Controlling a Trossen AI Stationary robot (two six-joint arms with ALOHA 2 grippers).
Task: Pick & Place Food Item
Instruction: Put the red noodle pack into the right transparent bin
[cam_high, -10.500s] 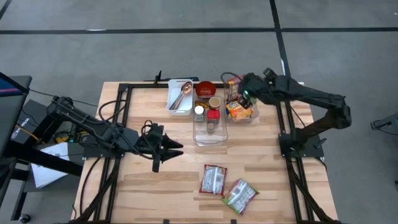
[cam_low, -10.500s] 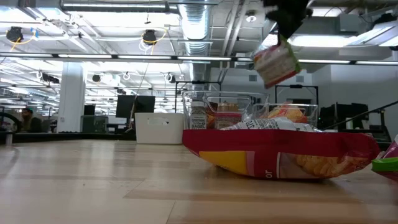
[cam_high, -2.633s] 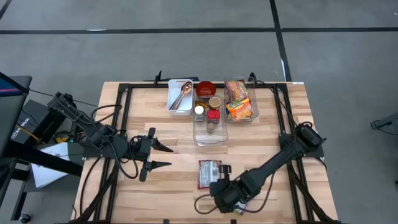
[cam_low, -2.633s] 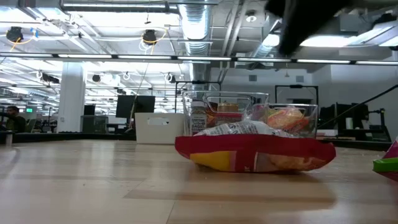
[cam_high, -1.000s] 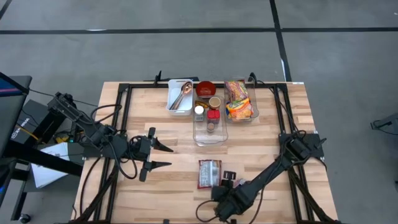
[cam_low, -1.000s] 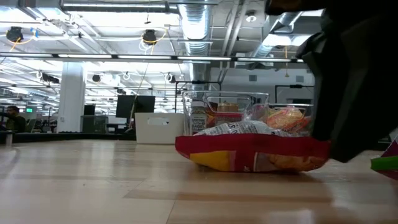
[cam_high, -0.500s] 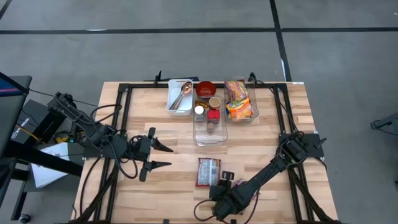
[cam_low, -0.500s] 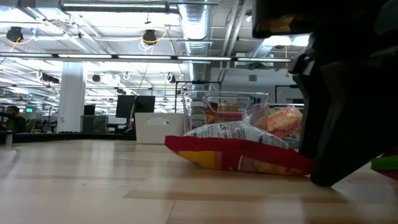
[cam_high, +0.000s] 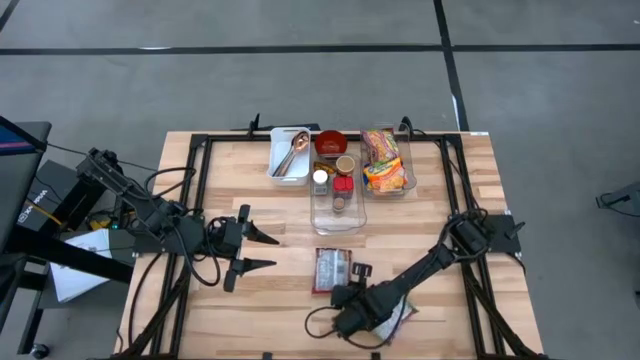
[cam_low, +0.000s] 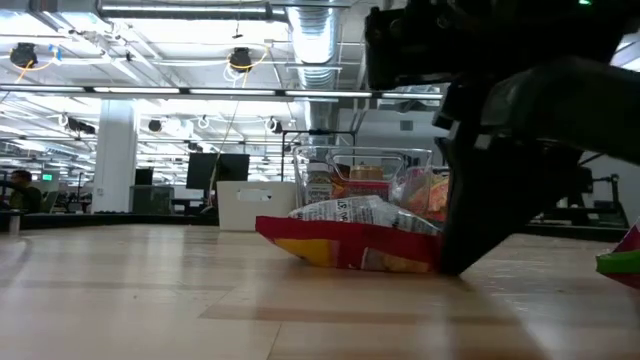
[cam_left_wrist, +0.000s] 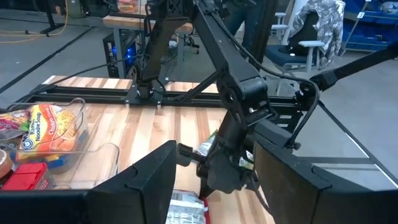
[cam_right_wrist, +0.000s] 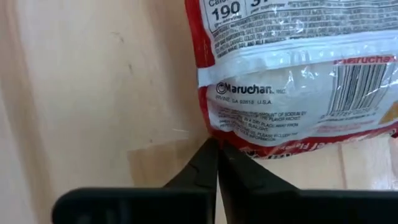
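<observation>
A red ramen packet (cam_high: 333, 268) lies flat on the wooden table, near its front middle; it also shows in the low view (cam_low: 350, 240) and fills the right wrist view (cam_right_wrist: 292, 74). My right gripper (cam_high: 338, 292) (cam_right_wrist: 216, 148) is down at the packet's near end and shut there. A green packet (cam_low: 620, 262) lies just to the right, mostly under my right arm. My left gripper (cam_high: 262, 250) hovers open above the table's left middle, empty. My right gripper has its two fingertips closed together on the packet's near corner (cam_right_wrist: 210, 138), at the edge of the red seal. The fingers slant down from the table's near right side. The packet rests on the table.
At the back stand a clear bin of noodle packets (cam_high: 385, 165), a clear bin with small jars (cam_high: 350, 218), a white tray with a spoon (cam_high: 280, 172) and a red bowl (cam_high: 331, 143). Black frame rails (cam_high: 200, 190) run along both sides of the table.
My right gripper has moved toward the table's near edge and down, and has shut at the packet's near corner. The red packet has slid a little toward the far left, staying on the table.
</observation>
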